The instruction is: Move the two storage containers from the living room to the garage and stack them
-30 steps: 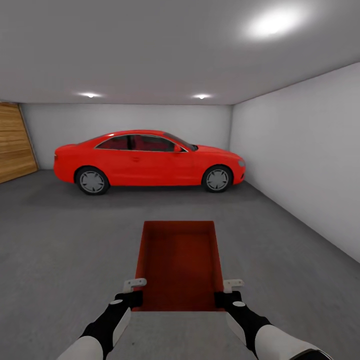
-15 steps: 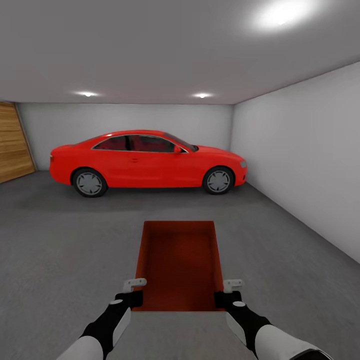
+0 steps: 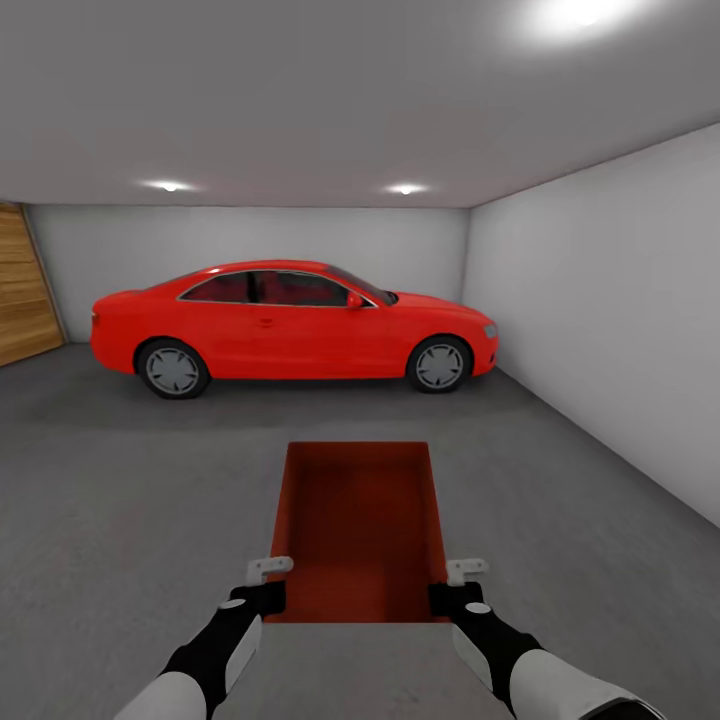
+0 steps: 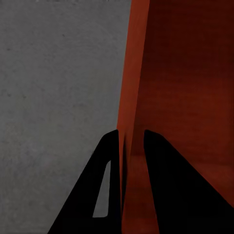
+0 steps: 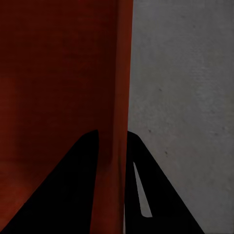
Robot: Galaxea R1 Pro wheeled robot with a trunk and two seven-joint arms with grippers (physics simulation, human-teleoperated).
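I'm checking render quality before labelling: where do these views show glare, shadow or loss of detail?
Head view: a ceiling light blooms white; a soft shadow lies under the red car. Left wrist view: the fingers are featureless black silhouettes, the storage container interior dim. Right wrist view: same black fingers, and the floor grainy but evenly lit.

Red-orange container (image 3: 360, 520), red car (image 3: 290, 325), mottled dark-grey floor (image 3: 120, 480).

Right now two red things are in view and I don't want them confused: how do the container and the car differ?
The storage container is a plain open box, darker orange-red inside; the car is glossy bright red with windows and wheels. The container is held up between the left gripper and right gripper, each pinching a side wall; the car stands on the floor by the back wall. Both are red.
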